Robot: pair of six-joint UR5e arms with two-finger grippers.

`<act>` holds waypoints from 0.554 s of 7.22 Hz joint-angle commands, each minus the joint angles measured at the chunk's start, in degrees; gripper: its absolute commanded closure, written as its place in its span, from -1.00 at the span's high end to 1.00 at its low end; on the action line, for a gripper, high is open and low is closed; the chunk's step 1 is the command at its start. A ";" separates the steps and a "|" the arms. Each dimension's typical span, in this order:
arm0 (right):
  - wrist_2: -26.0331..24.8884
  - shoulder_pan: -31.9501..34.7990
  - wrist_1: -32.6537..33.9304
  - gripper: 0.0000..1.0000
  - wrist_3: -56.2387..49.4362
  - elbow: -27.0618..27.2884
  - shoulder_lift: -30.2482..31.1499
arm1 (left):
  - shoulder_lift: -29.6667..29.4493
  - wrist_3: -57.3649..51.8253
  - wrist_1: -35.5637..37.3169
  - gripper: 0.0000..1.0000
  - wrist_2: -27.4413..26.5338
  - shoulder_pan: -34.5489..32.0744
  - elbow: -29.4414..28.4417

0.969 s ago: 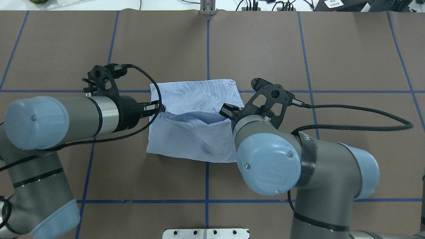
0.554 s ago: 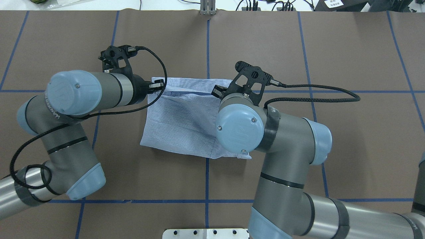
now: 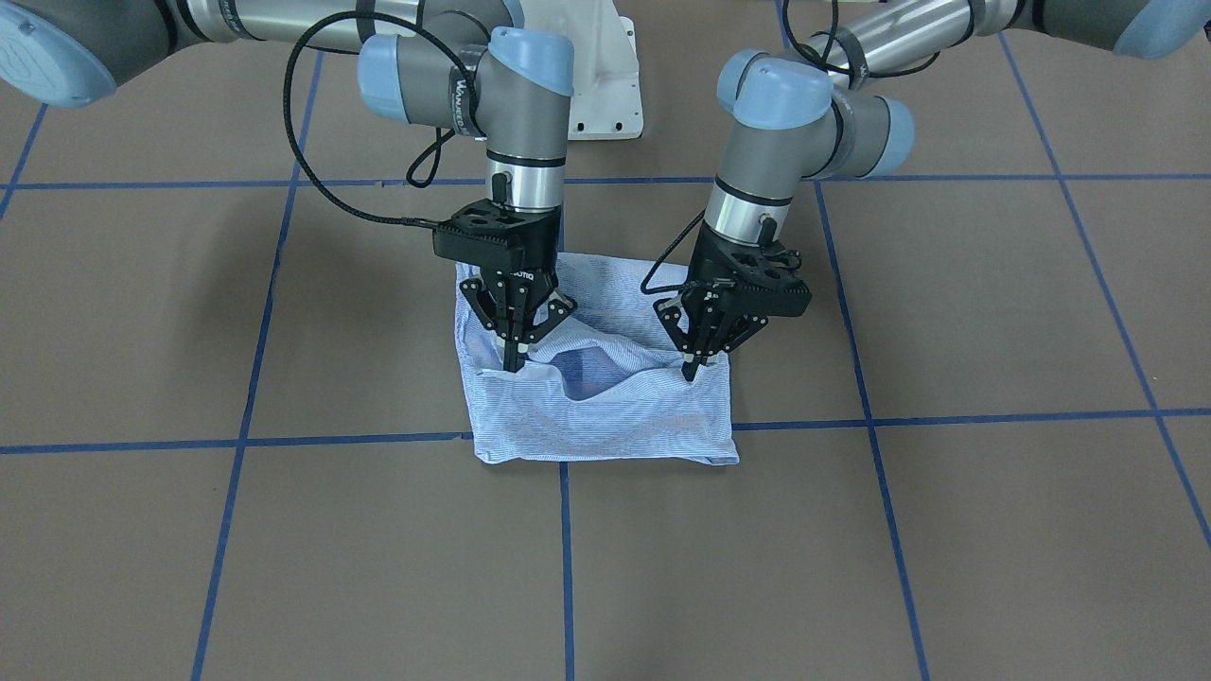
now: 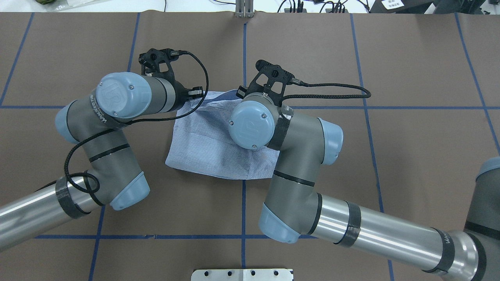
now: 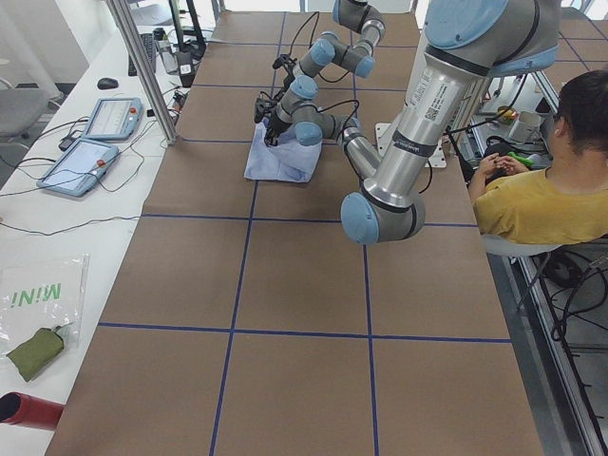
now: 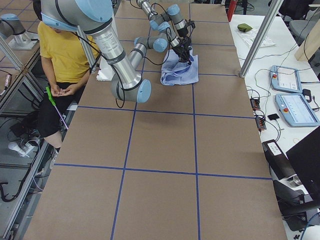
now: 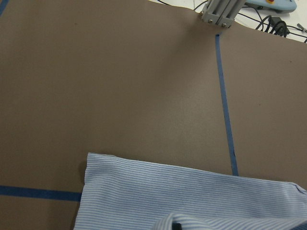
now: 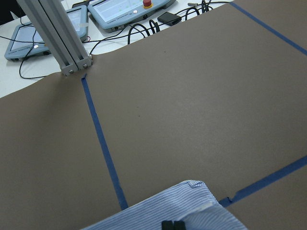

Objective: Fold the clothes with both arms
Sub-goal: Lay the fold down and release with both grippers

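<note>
From the front, we see the left pincer and the right pincer, each pressed together on a raised fold of the shirt. The shirt lies mid-surface, wider side to side than deep. Overhead, the left arm and right arm have carried that fold nearer the far edge, and they hide both pincers' tips. The wrist views show only the shirt's far hem.

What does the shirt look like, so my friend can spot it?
On the big brown table with blue tape lines, find where the left gripper and right gripper reach down. They pinch the shirt: a folded light blue bundle with thin white stripes, the only cloth on the table.
</note>
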State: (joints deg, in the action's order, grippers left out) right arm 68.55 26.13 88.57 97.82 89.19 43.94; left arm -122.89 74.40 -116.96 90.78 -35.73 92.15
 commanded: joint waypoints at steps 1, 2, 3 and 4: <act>1.67 1.02 -1.65 -1.00 -1.74 -2.62 -0.26 | -1.03 -2.49 -3.18 -1.00 -0.08 -0.83 -5.64; 2.02 1.29 -1.73 -1.00 -2.01 -3.58 -0.34 | -1.64 -2.59 -3.36 -1.00 -0.08 -1.01 -7.14; 2.02 1.38 -2.43 -1.00 -2.02 -4.46 -0.34 | -2.78 -3.73 -3.36 -1.00 -0.08 -1.01 -8.81; 2.02 1.47 -4.61 -1.00 -2.10 -6.47 -0.34 | -2.88 -5.30 -3.45 -1.00 -0.08 -1.01 -9.52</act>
State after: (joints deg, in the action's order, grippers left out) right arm 70.49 27.44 85.90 95.86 84.72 43.61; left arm -125.24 70.76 -120.25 90.70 -36.69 84.00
